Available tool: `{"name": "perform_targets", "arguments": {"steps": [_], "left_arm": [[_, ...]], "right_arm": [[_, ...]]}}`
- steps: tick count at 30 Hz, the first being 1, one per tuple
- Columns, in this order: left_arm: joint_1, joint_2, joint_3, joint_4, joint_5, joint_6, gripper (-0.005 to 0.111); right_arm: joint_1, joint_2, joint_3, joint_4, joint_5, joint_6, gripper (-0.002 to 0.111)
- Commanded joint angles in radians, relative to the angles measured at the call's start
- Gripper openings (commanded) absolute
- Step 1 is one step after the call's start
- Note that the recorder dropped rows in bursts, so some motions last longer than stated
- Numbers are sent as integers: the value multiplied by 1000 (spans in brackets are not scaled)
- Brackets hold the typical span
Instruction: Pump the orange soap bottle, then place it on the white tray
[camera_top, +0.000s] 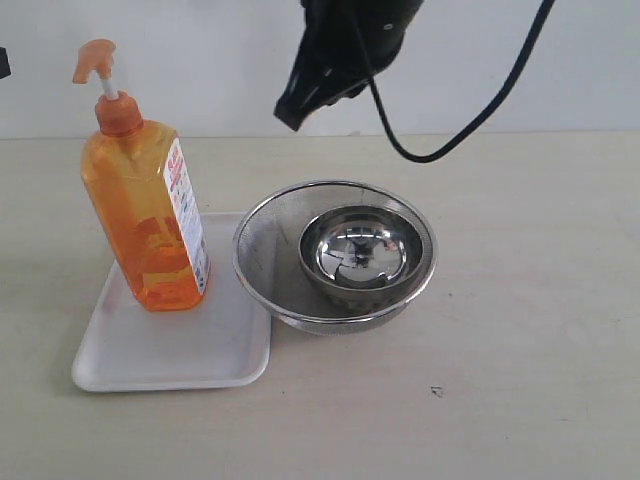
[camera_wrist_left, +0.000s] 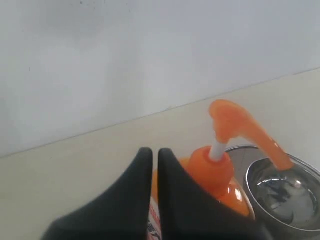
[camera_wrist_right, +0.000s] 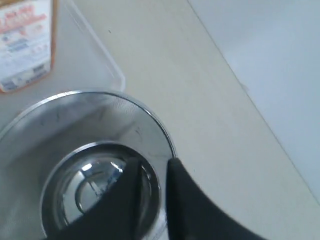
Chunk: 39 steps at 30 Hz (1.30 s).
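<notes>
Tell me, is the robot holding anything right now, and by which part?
Nothing is held. Both the left gripper and the right gripper are shut and empty; the orange soap bottle stands free on the white tray.

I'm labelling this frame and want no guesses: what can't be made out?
- Text on the label: too small in the exterior view; blurred, edge-cut in the right wrist view.
- Body of the orange soap bottle: hidden behind the left tool in the left wrist view.
- The right arm: cut off by the exterior view's top edge.
</notes>
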Motion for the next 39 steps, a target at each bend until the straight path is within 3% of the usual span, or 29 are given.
{"name": "perform_targets", "arguments": {"steps": [1,8,24,39], "left_arm": [[4,-7,-4,0,5,-10,5],[4,-7,-4,0,-12,-10,5],[4,-7,-4,0,-12,-10,5],[4,-7,-4,0,-12,-10,5]], "right_arm": [[-76,-20,-3,-24,93,47,0],[-152,-26,-3,-7,126,64,0],[-152,-26,-3,-10,79,77,0],[-152,-26,-3,-10,148,77,0]]}}
